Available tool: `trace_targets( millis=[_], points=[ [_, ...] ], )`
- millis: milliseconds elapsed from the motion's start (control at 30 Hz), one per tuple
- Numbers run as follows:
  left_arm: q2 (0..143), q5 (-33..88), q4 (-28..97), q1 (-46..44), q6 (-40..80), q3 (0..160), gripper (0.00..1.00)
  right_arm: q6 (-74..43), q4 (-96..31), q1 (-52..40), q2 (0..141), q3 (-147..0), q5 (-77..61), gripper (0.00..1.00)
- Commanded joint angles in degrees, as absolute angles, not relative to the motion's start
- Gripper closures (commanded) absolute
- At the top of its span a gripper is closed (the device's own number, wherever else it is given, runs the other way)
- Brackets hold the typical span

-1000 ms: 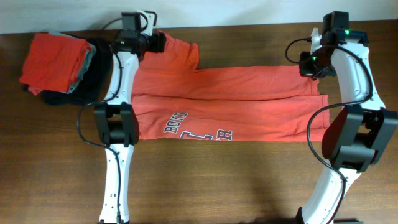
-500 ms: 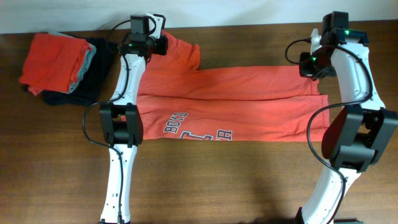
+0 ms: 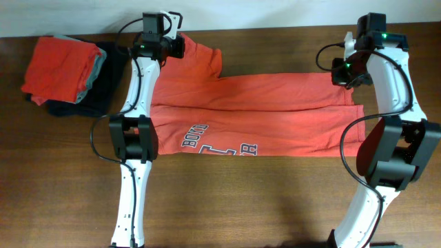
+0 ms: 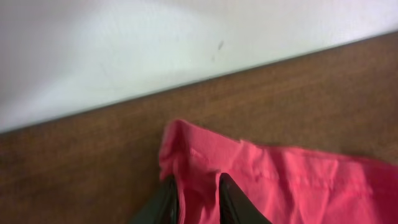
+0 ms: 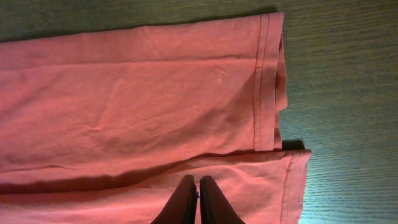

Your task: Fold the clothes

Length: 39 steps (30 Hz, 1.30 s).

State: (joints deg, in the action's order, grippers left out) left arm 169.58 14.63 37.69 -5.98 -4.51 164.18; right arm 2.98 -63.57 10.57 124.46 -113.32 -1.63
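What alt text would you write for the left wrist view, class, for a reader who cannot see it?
The left gripper pinches a raised edge of an orange-red T-shirt between its dark fingers. Brown wooden table meets a white surface behind.

1. I count two in orange-red: the spread T-shirt [image 3: 275, 114] and the folded T-shirt [image 3: 58, 62].
2. One dark navy garment [image 3: 110, 86].
3. One pale grey garment [image 3: 98, 67].
4. Two grippers of mine: left gripper [image 4: 196, 186], right gripper [image 5: 198, 186].
5. One table [image 3: 241, 203].
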Motion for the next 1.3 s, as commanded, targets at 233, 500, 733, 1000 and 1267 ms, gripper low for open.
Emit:
trace_targets(
  millis=[233, 500, 733, 1000, 1267],
  points=[
    [164.2, 15.3, 43.3, -5.9, -4.7, 165.7, 0.76, 4.2, -63.0, 11.1, 125.2, -113.8, -2.3, 0.85],
    [164.2, 15.3, 43.2, -6.0, -4.7, 165.7, 0.7, 4.3, -55.7, 15.2, 128.8, -113.8, -0.5, 0.62],
    [164.2, 15.3, 43.1, -6.0, -4.9, 165.7, 0.66, 4.3, -47.9, 18.1, 131.8, -113.8, -2.9, 0.52],
    [164.3, 15.2, 43.1, -6.0, -4.9, 165.7, 0.61, 5.8, -41.2, 18.0, 136.8, -113.8, -6.4, 0.51],
    [164.3, 15.2, 43.1, -6.0, -4.9, 165.7, 0.61, 5.8, -38.3, 18.0, 141.0, -113.8, -10.6, 0.51]
  ],
)
